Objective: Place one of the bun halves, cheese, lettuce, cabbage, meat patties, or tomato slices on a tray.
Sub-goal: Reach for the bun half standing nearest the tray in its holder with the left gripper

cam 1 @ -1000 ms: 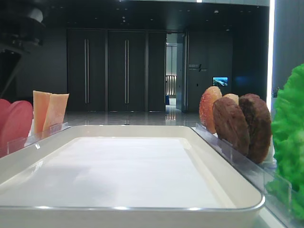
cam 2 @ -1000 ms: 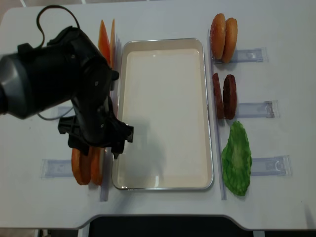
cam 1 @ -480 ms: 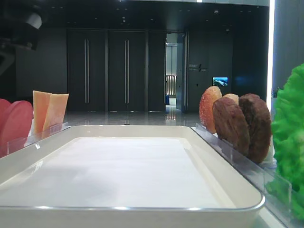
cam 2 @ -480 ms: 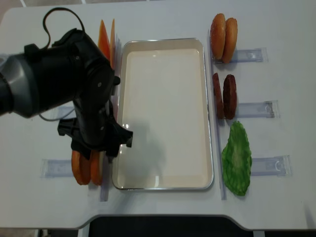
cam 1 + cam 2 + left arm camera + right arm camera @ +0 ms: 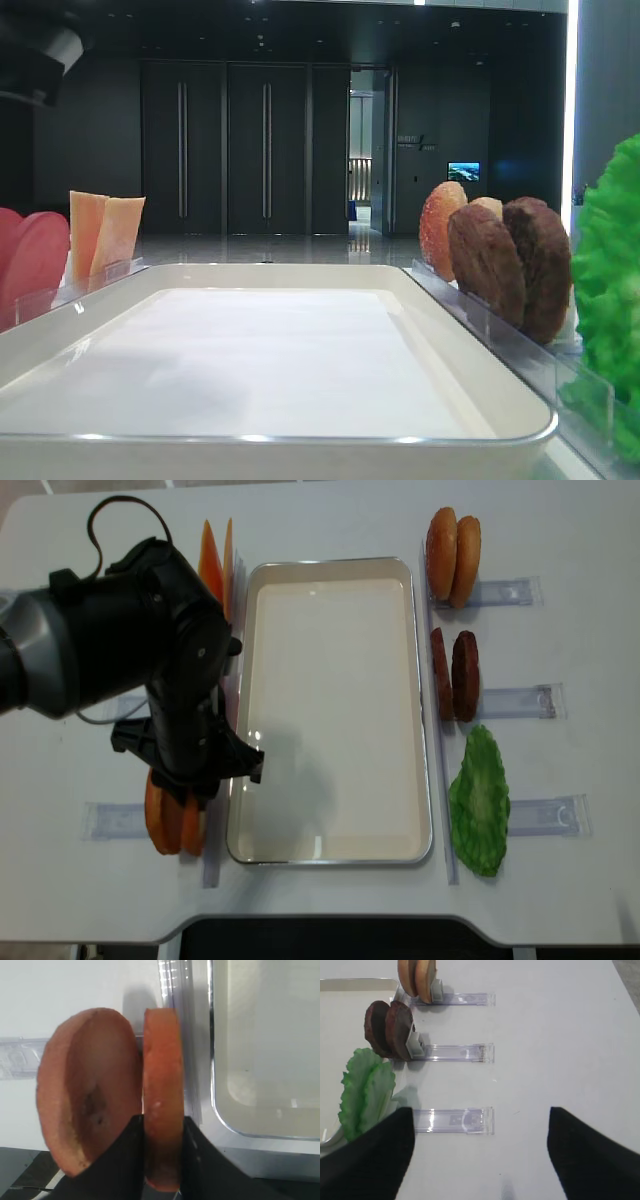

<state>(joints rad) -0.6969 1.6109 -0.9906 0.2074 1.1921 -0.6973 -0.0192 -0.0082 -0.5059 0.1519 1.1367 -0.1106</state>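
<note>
Exterior high view, low at the table edge: the tray (image 5: 300, 440) fills the foreground, its flat floor bare from rim to rim. Along its right rim stand two bun halves (image 5: 441, 228), two patties (image 5: 520, 262) and lettuce (image 5: 612, 300) on clear holders. Past the left rim stand cheese (image 5: 104, 235) and tomato slices (image 5: 30, 262).

Right wrist view: the right gripper (image 5: 480, 1152) has its two dark fingers (image 5: 372, 1160) spread wide with nothing between them, above bare table. A clear holder (image 5: 452, 1120) lies between the fingers; the lettuce sits just left of it, at the tray's edge.

Left wrist view: the left gripper (image 5: 162, 1152) is clamped on the inner bun half (image 5: 162, 1105), a dark finger on each face. This half stands on edge just beside the tray rim, with a narrow strip of clear holder between them. The second half (image 5: 87, 1110) leans close against its other side.

Overhead realsense view: the left arm (image 5: 130, 670) hangs over the bun halves at the tray's near-left side, covering part of the left rim. Buns, patties and lettuce line the right rim, well apart from the arm.
</note>
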